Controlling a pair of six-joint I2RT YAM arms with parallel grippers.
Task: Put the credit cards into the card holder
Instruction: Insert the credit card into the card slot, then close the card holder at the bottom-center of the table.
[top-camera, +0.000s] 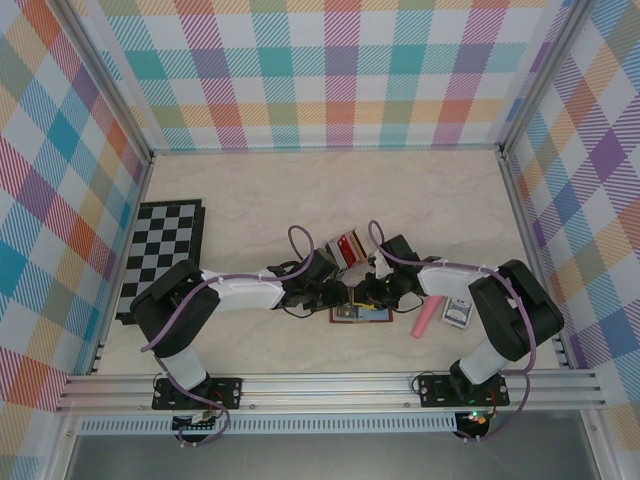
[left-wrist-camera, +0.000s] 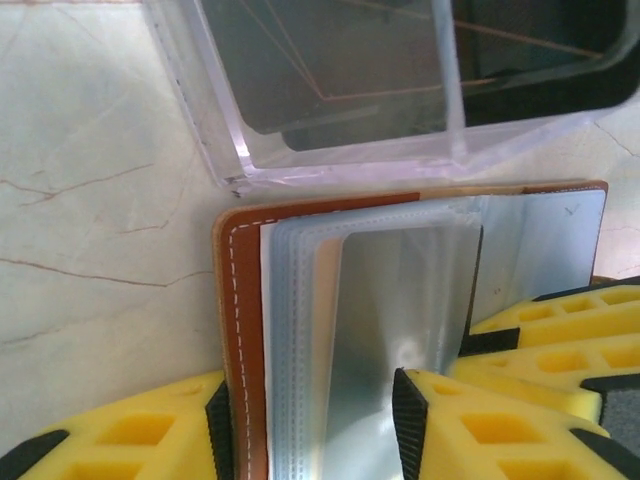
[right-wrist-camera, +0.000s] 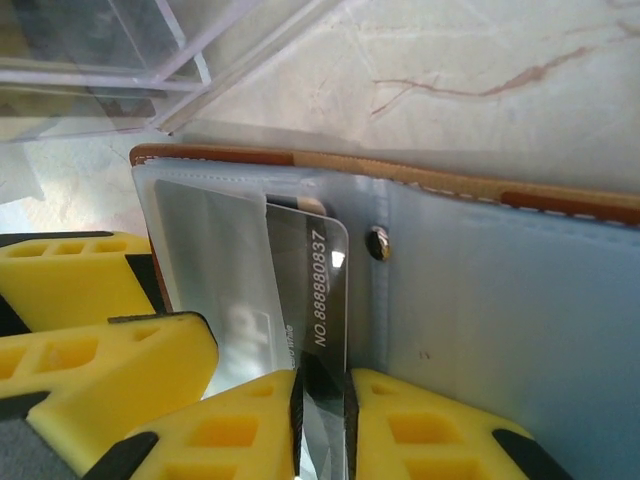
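Note:
The brown leather card holder (top-camera: 375, 316) lies open on the table between both arms. In the left wrist view, my left gripper (left-wrist-camera: 312, 415) stands open astride its brown cover (left-wrist-camera: 245, 300) and the fanned clear sleeves. One pad rests by the cover and the other lies against a sleeve. My right gripper (right-wrist-camera: 322, 385) is part open astride a dark credit card (right-wrist-camera: 320, 280) with a printed number. The card's far end is tucked under a clear sleeve, beside the snap (right-wrist-camera: 377, 243) on the pale blue inside (right-wrist-camera: 500, 300). More credit cards stand in a clear rack (top-camera: 345, 247).
The clear plastic rack (left-wrist-camera: 350, 90) stands just behind the holder, close to both grippers. A chessboard (top-camera: 165, 250) lies at the left. A pink object (top-camera: 425, 320) and a small box (top-camera: 458, 313) sit to the right of the holder. Frame rails line the near edge.

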